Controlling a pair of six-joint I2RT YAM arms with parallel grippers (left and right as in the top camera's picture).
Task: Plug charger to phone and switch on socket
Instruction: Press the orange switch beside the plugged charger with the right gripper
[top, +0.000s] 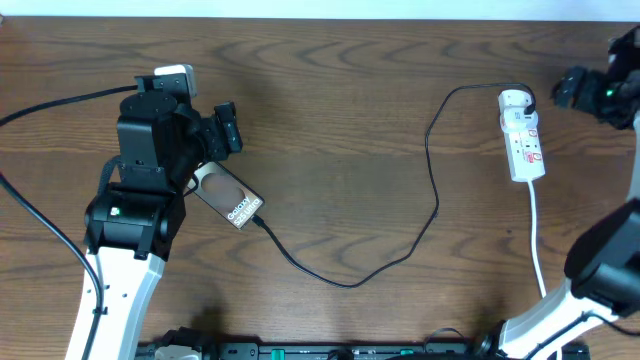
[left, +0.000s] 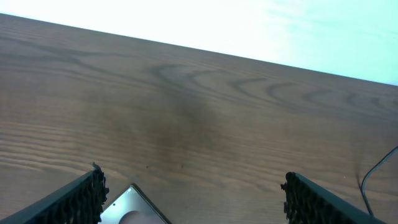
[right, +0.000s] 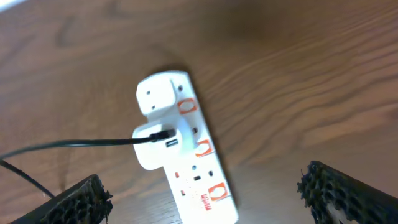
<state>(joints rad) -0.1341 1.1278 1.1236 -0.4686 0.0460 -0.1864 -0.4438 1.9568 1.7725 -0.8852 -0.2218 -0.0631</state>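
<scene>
The phone (top: 229, 196) lies flat and tilted on the table, "Galaxy" lettering at its lower right end. One corner shows in the left wrist view (left: 134, 208). The charger cable (top: 432, 190) runs from the phone's lower right end, where its black tip (top: 257, 221) touches the phone, round to the white adapter (right: 157, 142) on the socket (top: 523, 136). My left gripper (top: 225, 133) is open and empty high above the table near the phone's upper end (left: 193, 183). My right gripper (top: 572, 88) is open and empty, moving well above the table near the socket (right: 198, 163).
The socket's white cord (top: 537, 240) runs down toward the right arm's base (top: 560, 310). The left arm's thick black cables (top: 40, 105) trail off to the left. The table's far edge shows in the left wrist view (left: 249, 59).
</scene>
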